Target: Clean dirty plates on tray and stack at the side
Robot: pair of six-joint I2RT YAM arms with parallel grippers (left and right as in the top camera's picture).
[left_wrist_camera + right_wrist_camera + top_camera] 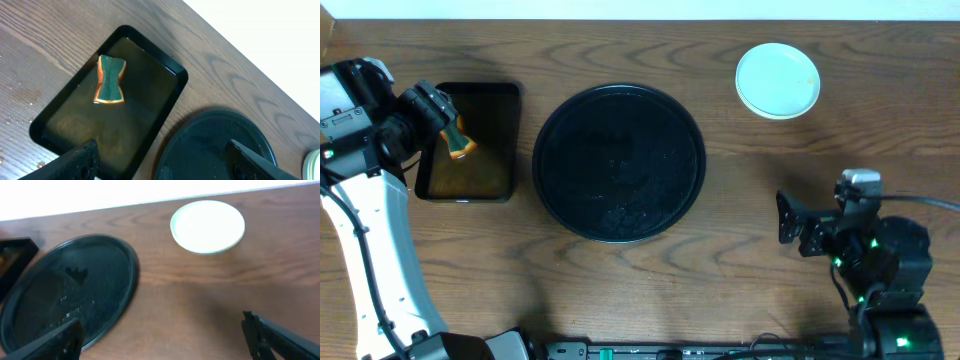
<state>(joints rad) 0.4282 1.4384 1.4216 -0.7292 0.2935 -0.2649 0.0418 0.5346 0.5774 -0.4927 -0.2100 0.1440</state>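
Note:
The large round black tray [618, 162] lies at the table's middle with no plate on it. It also shows in the left wrist view [212, 132] and the right wrist view [65, 287]. The plates [777, 80] sit stacked on the table at the back right, a pale clean one on top [207, 225]. How many lie under it I cannot tell. My left gripper [438, 108] is open and empty above the rectangular tray. My right gripper [788, 222] is open and empty over bare table to the right of the round tray [162, 325].
A small rectangular black tray [490, 110] at the left holds brownish water and a green-and-orange sponge [110, 80], also seen from overhead [458, 142]. Water drops lie on the wood beside it [15, 95]. The table's back edge runs just behind the plates.

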